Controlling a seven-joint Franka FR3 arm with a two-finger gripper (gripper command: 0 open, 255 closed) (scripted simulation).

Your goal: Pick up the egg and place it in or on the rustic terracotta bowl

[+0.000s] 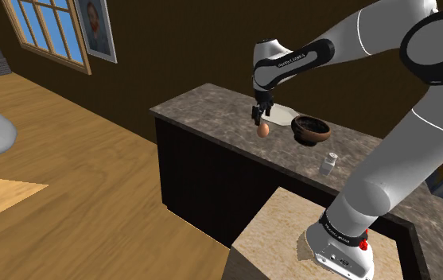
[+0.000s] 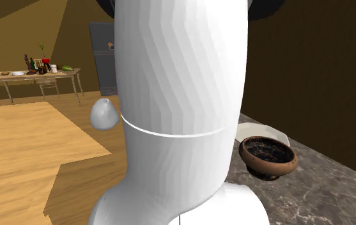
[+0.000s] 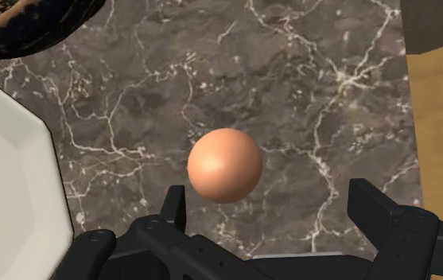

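Hovering low over the dark marbled bench (image 1: pixel 211 107), the pincer (image 3: pixel 269 191) has its black fingers (image 3: pixel 378 213) spread wide, gripping nothing. The egg (image 3: pixel 224 165), a smooth orange-tan, lies just beyond the fingertips, not yet between them, nearer one finger and well apart from the other; whether it touches the near one, I cannot tell. From the shoulder view the egg (image 1: pixel 264 128) sits right under the pincer (image 1: pixel 258 118), about midway across the bench, between a white plate (image 1: pixel 281 114) and the long edge that faces the wooden floor (image 1: pixel 76 167). Just beside the plate stands the brown bowl (image 1: pixel 310 130), upright, dark and speckled inside. The second exterior view has that bowl (image 2: pixel 267 156) peeking out from behind the big white arm (image 2: pixel 176 108). A small clear jar (image 1: pixel 328 163) stands near the same long edge, on the stand's side of the bowl.
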